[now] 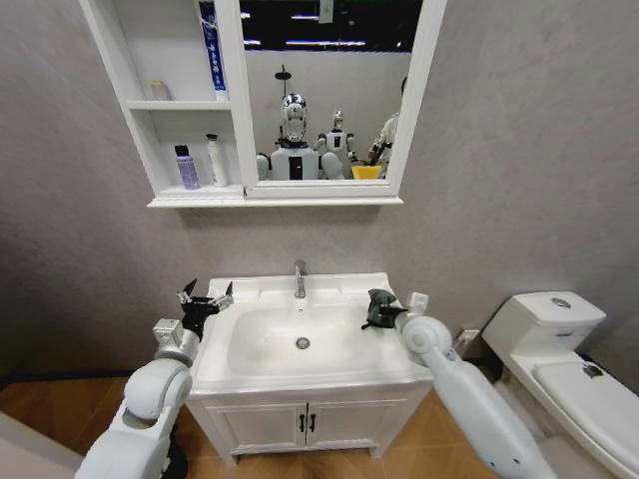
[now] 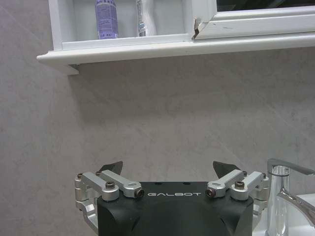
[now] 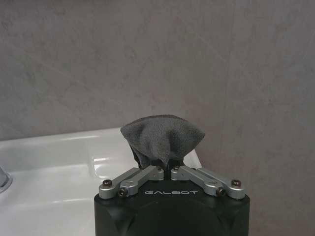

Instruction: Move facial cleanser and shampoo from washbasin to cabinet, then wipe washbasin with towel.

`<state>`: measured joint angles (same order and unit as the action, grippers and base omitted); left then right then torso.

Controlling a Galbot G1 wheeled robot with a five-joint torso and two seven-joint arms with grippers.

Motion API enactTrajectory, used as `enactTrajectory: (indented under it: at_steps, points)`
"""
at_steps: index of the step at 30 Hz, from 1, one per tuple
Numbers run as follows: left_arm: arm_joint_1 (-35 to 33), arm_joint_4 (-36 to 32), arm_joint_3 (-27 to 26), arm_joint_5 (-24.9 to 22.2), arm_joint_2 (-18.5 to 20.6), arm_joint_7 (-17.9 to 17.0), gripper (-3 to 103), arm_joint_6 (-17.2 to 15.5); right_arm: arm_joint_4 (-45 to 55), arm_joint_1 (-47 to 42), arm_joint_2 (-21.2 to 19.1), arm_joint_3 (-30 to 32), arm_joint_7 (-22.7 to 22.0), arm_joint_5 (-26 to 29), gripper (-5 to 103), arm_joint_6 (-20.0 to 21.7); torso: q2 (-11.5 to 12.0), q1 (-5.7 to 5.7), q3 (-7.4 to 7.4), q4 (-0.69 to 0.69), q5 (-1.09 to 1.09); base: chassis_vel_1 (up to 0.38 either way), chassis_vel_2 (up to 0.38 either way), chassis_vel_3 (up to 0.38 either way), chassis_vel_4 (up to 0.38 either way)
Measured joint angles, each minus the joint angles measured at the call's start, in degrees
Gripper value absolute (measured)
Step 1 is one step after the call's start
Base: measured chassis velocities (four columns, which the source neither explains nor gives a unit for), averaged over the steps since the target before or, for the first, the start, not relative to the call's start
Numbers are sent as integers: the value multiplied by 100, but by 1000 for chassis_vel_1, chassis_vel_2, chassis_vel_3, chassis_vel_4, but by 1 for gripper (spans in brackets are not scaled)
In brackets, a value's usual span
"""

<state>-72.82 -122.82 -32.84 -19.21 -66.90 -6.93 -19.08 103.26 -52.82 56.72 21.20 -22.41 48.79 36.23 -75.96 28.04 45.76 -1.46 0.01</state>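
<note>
The two bottles, one purple point(image 1: 187, 167) and one white point(image 1: 216, 161), stand side by side in the cabinet's point(image 1: 135, 105) lowest compartment; which is the shampoo and which the facial cleanser I cannot tell. They also appear in the left wrist view, the purple bottle point(image 2: 106, 18) and the white bottle point(image 2: 146, 17). My left gripper point(image 1: 205, 300) point(image 2: 168, 168) hovers open and empty over the washbasin's point(image 1: 250, 374) left rim. At the basin's right rim, my right gripper point(image 1: 377, 311) point(image 3: 170, 168) is shut on the dark grey towel point(image 3: 162, 138), which bunches up between its fingers just above the rim point(image 3: 49, 167).
The chrome tap point(image 1: 300, 279) point(image 2: 288, 196) stands at the basin's back centre, and the drain point(image 1: 303, 342) is in the bowl. A mirror point(image 1: 329, 90) forms the right-hand part of the cabinet. A white toilet point(image 1: 559, 339) stands close on the right. Vanity doors point(image 1: 305, 424) are below.
</note>
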Motion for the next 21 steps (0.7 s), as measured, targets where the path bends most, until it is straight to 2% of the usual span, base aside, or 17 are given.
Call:
enactTrajectory:
  at_steps: [1,2,3,5,13,21]
  points:
    - [-12,-11,1,7,-4,2,100,1,-201,72,-15,63,420,-158,2,-187,0,0,0,1,0,0,0,0,0]
    - [-12,-11,1,7,-4,2,100,1,-201,72,-15,63,420,-158,2,-187,0,0,0,1,0,0,0,0,0]
    - [-19,-26,2,10,-5,2,100,1,-425,154,-33,95,799,-298,2,-424,0,0,0,2,0,0,0,0,0]
    - [-23,-51,2,12,-4,2,100,1,-712,283,-46,70,1095,-331,2,-687,0,0,0,1,0,0,0,0,0]
    - [-41,-91,-12,9,19,-6,100,1,-1212,593,23,-86,1339,146,2,-853,0,0,0,1,-1,0,0,0,0]
    - [-51,-87,-20,19,9,-9,100,2,-1653,644,61,-130,1566,-212,2,-879,0,0,1,-1,-1,0,0,0,0]
